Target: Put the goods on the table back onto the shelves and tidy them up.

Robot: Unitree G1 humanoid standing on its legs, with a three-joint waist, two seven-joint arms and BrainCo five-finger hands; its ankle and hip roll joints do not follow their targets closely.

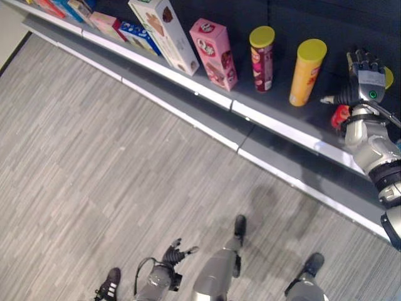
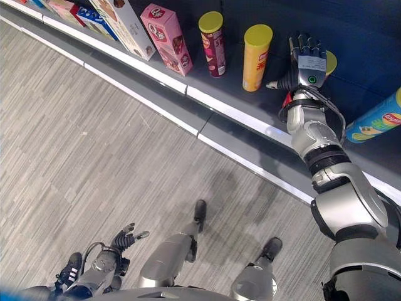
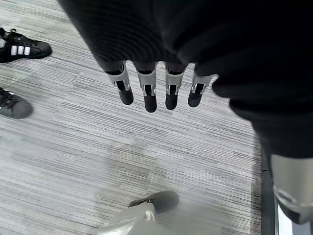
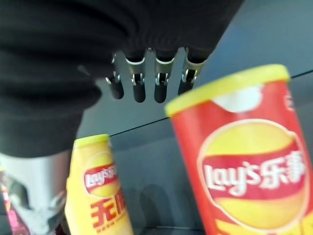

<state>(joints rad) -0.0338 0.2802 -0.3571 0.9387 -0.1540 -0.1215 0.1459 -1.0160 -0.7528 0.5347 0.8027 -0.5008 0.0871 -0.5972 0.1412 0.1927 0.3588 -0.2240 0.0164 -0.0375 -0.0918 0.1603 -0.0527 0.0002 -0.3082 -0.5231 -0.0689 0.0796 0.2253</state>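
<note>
Red can [image 4: 249, 161] beside open right hand [image 2: 307, 63]

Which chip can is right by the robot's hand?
The red can with the yellow lid, partly hidden behind the right hand. The orange can and dark red can stand further along the shelf, apart from that hand.

Grey striped carpet floor [image 1: 94, 157], dark shelf [image 1: 263, 103] with pale front edge, dark back wall [image 1: 301, 19]

Dark shelf [image 1: 276, 119] holds boxes [image 1: 213, 53] and upright chip cans [image 1: 307, 72].
</note>
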